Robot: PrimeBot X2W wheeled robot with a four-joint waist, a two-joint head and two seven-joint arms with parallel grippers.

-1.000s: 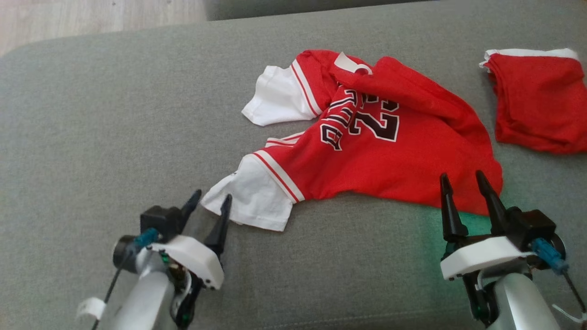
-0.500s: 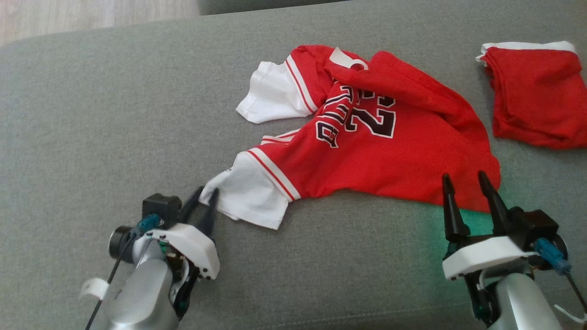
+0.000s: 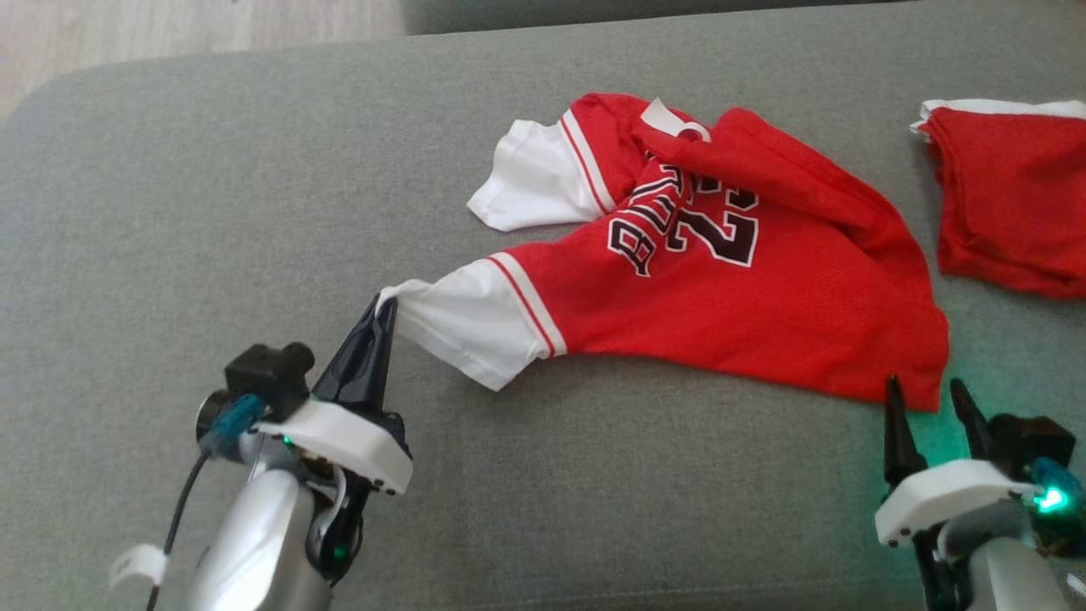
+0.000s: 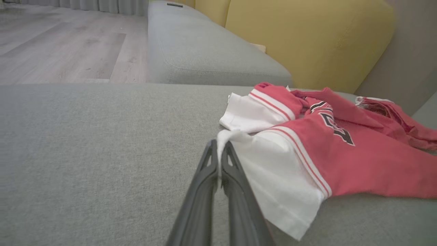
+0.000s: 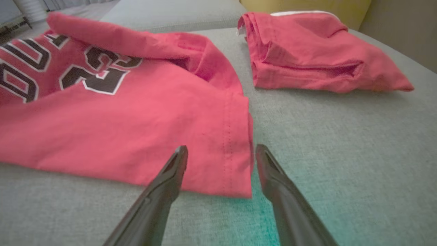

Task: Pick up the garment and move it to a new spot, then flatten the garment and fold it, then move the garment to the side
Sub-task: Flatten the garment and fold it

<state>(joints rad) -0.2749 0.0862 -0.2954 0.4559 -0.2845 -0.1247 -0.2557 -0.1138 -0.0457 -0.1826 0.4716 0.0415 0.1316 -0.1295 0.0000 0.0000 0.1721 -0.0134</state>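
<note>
Left gripper (image 3: 383,307): long dark fingers pressed together, tips pinching cuff edge of white sleeve (image 3: 475,322). Red short-sleeved jersey with black lettering (image 3: 730,314) lies crumpled on grey fabric cushion (image 3: 212,212), stretching ahead and right of that gripper. Right gripper (image 3: 925,392): jaws wide, holding nothing, hem corner just ahead between fingertips; contact unclear. Risks: thin tip-only pinch may slip under lift; one-sided pull likely drags and bunches jersey further; folded red cloth (image 3: 1010,204) beyond right gripper could snag.
</note>
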